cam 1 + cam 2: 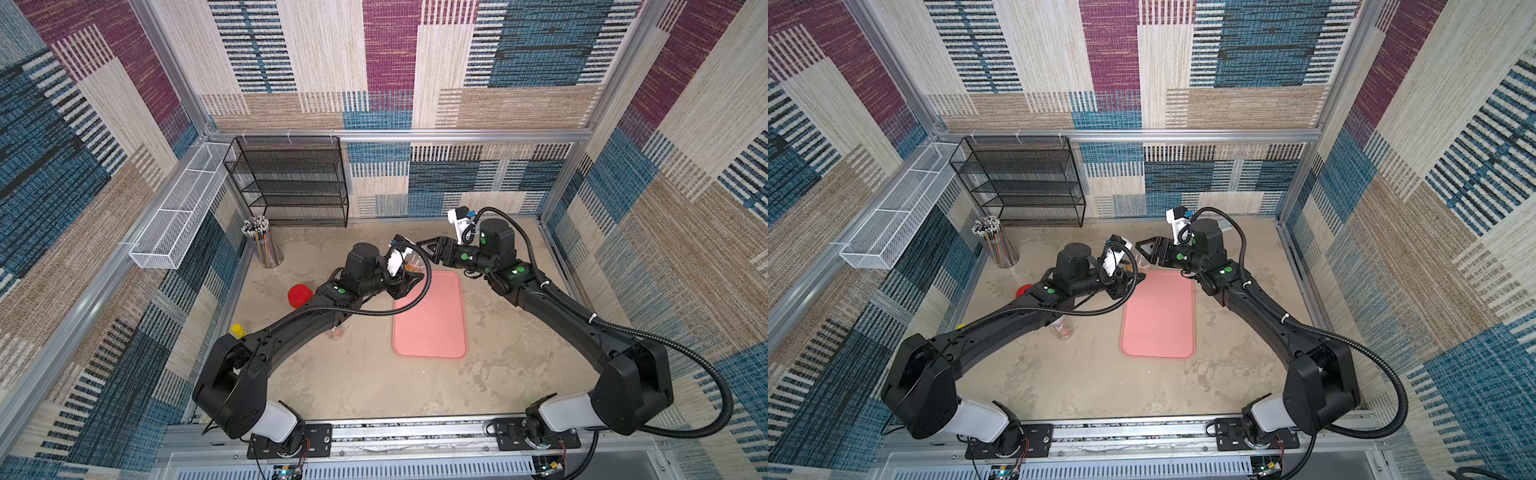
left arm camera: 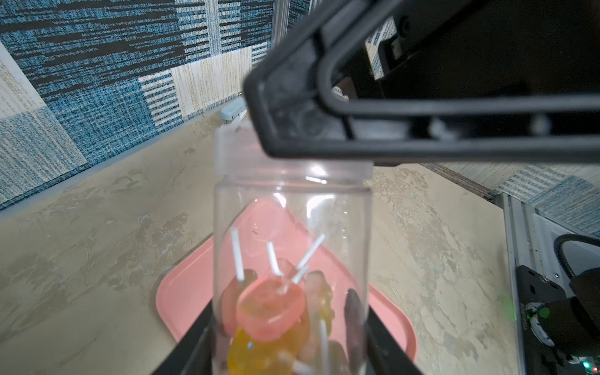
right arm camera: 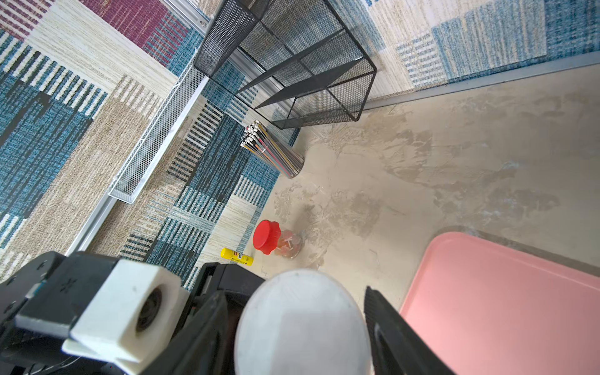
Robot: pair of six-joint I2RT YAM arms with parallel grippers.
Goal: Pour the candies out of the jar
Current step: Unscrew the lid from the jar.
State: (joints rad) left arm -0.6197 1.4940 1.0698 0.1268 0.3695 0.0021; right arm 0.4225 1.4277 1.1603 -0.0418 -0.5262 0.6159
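Although the jar (image 2: 292,211) is already gripped and appears to be held clear of the worktop (image 1: 374,386), nothing is poured yet.

At far left, a cup of pencils (image 1: 264,245), a red-lidded jar (image 1: 300,296) and a yellow glue stick (image 1: 238,329) are seen near the side wall, all untouched.

Toward the centre, the left gripper (image 2: 290,311) is shown with its fingers (image 2: 188,350) clamped on the body of the clear jar, which is held near the far corner of the pink tray (image 1: 430,320). The candies (image 2: 269,308) are gathered at the gripped end of the jar. Their white sticks are pointed toward the lid (image 2: 237,152), which is in place.

At right, the right gripper (image 3: 293,290) is positioned at that lid. Its fingers (image 3: 389,324) are set apart on either side of the translucent cap, and whether they press it cannot be told. No candy is seen on the tray.

By this evidence the grasp of the jar is done, while removal of the lid, tipping and emptying are left.

In both top views the jar is largely masked by the left wrist and its cable, so its tilt is hard to read. A second clear container (image 1: 336,332) is half hidden beneath the left forearm, and its contents cannot be made out. The base of the held jar is cut off in the left wrist view.
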